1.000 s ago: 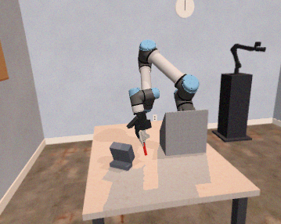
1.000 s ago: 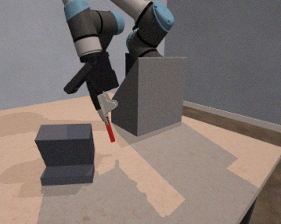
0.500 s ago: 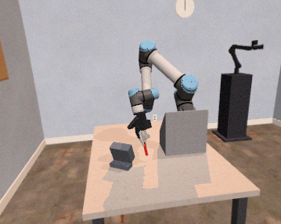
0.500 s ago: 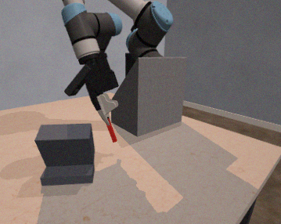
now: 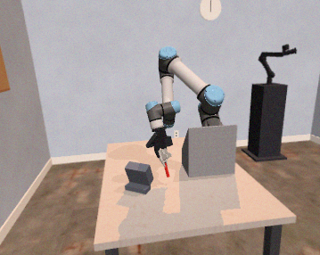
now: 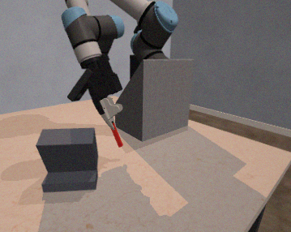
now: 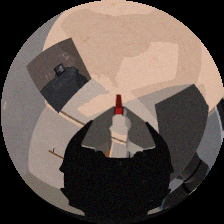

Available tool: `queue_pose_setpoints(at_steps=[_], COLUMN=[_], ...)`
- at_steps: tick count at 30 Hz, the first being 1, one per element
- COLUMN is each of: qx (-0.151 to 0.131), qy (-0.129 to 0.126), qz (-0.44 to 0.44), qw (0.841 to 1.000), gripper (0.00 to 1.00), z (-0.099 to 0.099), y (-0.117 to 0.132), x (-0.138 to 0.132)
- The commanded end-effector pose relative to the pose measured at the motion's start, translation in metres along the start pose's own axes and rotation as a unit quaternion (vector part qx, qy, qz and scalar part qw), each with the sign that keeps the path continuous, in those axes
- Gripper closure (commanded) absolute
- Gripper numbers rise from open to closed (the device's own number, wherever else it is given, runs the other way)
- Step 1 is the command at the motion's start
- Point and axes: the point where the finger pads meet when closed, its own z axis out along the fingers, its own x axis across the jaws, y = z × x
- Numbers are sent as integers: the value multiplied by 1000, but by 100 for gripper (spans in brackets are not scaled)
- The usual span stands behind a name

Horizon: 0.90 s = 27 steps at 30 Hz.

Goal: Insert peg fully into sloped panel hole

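Only the wrist view shows the hole (image 7: 59,69): a small dark square in the sloped panel (image 7: 55,65), sitting at about 10 o'clock from the peg tip. From the top and exterior views the same piece reads as a plain dark grey stepped block (image 6: 68,156), its holed face turned away. Exterior view gives the clearest look at the peg (image 6: 117,137): a short red rod, tilted, lower end pointing down toward the worktop (image 6: 218,162) and apparently off it; whether it truly clears the surface I cannot tell. The gripper (image 6: 111,118) has its fingers drawn narrow and clamped on the peg's upper end, with only the red lower part sticking out below the pale fingers (image 6: 111,109). Top view places the peg (image 5: 167,169) between the block (image 5: 138,176) at its 9 o'clock and a tall grey wedge-shaped box (image 5: 209,151) at its 3 o'clock, apart from both. Wrist view shows the red tip (image 7: 119,104) dead centre above the fingers, over pale worktop, well apart from the hole.
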Motion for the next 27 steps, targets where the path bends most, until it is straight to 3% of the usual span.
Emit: queue_pose_setpoints(at_steps=[1,27], qx=[-8,-49], qy=[-4,-28], qz=[6,42], qw=[1000,998], gripper=[100,100], z=[0,2], y=[0,2], x=[1,7])
